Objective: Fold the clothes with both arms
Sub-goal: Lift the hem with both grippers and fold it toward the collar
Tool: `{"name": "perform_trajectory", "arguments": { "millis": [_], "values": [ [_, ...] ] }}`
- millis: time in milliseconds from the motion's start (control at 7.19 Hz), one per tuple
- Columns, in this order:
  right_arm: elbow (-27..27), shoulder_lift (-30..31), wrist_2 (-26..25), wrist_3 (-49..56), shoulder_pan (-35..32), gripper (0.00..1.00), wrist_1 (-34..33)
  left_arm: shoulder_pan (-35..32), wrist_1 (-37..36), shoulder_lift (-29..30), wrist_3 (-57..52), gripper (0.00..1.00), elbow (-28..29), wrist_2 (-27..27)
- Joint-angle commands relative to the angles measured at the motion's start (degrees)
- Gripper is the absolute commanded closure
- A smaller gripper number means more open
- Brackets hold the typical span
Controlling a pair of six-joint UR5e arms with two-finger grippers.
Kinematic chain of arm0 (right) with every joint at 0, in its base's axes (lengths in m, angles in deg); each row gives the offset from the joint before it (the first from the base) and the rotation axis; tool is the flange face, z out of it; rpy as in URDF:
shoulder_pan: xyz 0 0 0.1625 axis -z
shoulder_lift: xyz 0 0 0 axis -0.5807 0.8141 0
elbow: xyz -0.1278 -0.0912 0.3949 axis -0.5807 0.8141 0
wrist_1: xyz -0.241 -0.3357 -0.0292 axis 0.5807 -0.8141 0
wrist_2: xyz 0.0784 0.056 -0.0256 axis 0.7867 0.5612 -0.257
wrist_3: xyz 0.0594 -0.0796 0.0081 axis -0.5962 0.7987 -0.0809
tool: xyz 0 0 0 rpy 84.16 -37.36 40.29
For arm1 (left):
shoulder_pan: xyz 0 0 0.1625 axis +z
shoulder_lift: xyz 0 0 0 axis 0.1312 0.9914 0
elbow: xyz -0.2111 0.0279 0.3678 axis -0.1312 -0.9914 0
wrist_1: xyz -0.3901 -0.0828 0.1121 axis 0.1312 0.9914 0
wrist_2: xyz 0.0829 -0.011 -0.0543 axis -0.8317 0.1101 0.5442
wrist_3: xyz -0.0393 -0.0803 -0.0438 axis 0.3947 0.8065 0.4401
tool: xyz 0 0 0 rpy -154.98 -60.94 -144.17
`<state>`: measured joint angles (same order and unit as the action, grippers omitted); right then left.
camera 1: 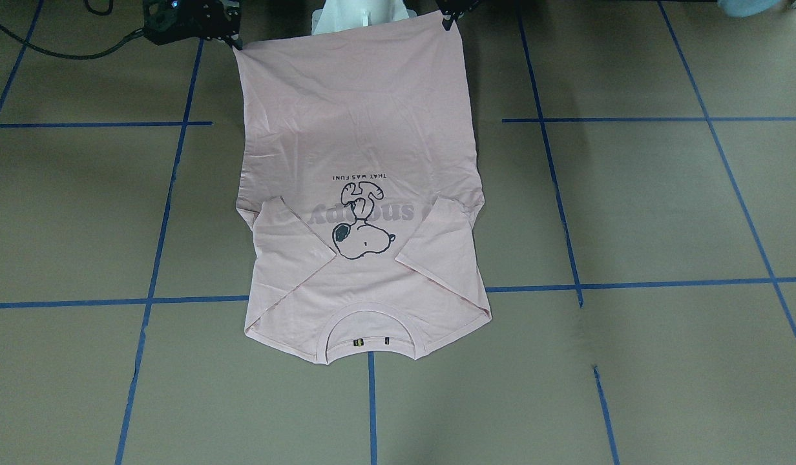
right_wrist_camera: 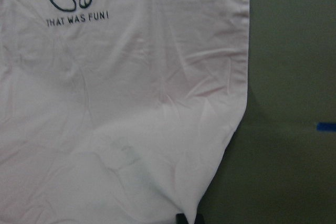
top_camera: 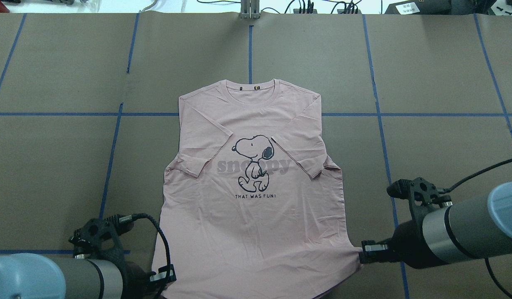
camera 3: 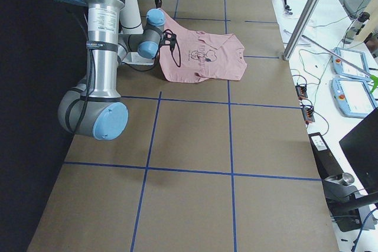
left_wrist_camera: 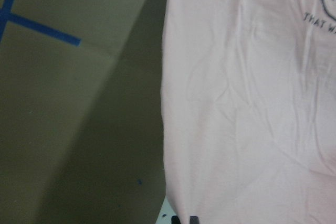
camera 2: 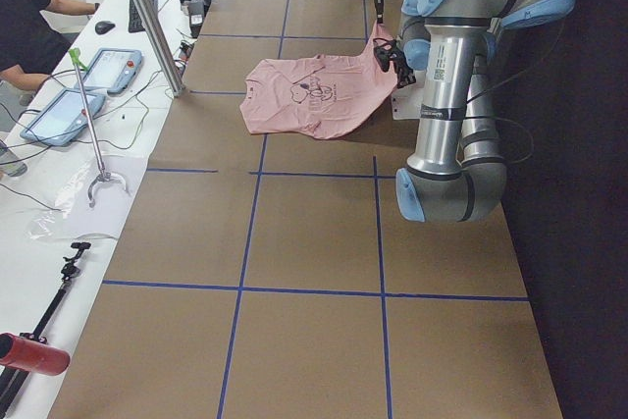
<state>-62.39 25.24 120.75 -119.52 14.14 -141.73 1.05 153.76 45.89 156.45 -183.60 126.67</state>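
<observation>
Fingers (top_camera: pixel 369 248) of our right gripper (top_camera: pixel 361 254) and left gripper (top_camera: pixel 163 277) each pinch a hem corner of the pink T-shirt (top_camera: pixel 256 216). It lies print-up on the table (top_camera: pixel 52 166), sleeves folded inward. We note blue tape lines (top_camera: pixel 110 153) alongside and a white pedestal (camera 1: pixel 359 14) by the hem.

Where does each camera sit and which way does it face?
Front-facing: across the table, steeply down on the T-shirt; left gripper, right gripper at top.
Overhead: behind, forward and down; left arm, right arm at bottom corners.
Exterior left: table end, looking along it; left arm near.
Exterior right: opposite end; right arm near.
Left wrist: down on the T-shirt's edge; fingers at bottom.
Right wrist: down on the opposite edge; fingers at bottom.
Shared: both wrist views catch the printed caption.
</observation>
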Motion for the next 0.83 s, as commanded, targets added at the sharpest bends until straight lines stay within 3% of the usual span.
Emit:
{"name": "perform_trajectory", "arguments": {
  "millis": [0,417,695],
  "values": [
    [6.01,-8.26,0.16,3.56,-8.39,1.0,0.14,-9.56,0.03,2.38,-5.62,1.0,3.23,0.24],
    [18.12,-18.81,-0.28,6.02,-17.46,1.0,0.14,-20.47,1.86,6.66,-13.88,1.0,14.99,0.94],
    [29.1,-26.12,-0.2,6.46,-21.94,1.0,0.14,-25.4,13.49,9.14,-14.78,1.0,27.53,0.94]
  ]
}}
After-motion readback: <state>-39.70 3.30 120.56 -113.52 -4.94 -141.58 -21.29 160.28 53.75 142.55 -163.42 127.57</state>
